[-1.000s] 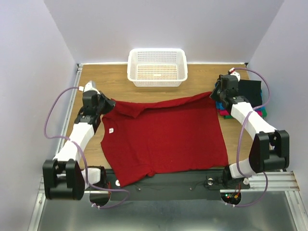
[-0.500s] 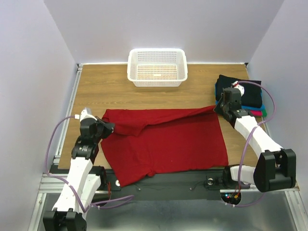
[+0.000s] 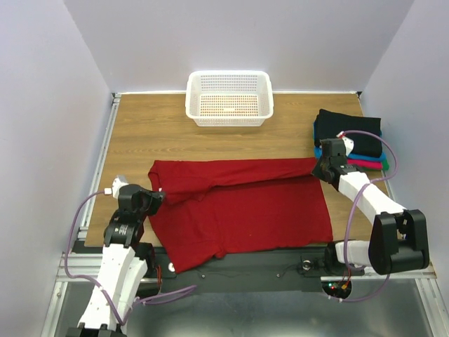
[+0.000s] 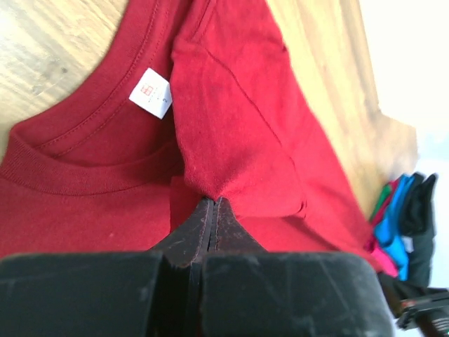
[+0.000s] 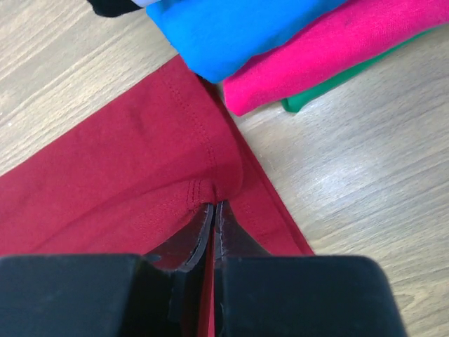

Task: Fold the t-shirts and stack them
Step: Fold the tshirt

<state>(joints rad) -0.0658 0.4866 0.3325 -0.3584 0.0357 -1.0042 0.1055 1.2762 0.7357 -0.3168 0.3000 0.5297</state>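
A dark red t-shirt (image 3: 245,210) lies spread on the wooden table, its far edge folded toward the near side. My left gripper (image 3: 156,194) is shut on the shirt's folded left corner; the left wrist view shows the pinched cloth (image 4: 231,140) and the white neck label (image 4: 151,92). My right gripper (image 3: 319,167) is shut on the shirt's far right corner, seen as a pinched hem (image 5: 200,189) in the right wrist view. A stack of folded shirts, black (image 3: 347,130) on top with blue (image 5: 231,28), magenta (image 5: 330,49) and green (image 5: 316,91) below, sits at the right.
A white perforated basket (image 3: 229,97) stands at the table's far middle. The stack of folded shirts lies right beside my right gripper. The table's metal front edge (image 3: 245,270) runs under the shirt's near hem.
Both grippers have pulled the shirt's far edge toward the near side, folding it over itself. The left arm drew back and down; the right gripper moved off the stack.
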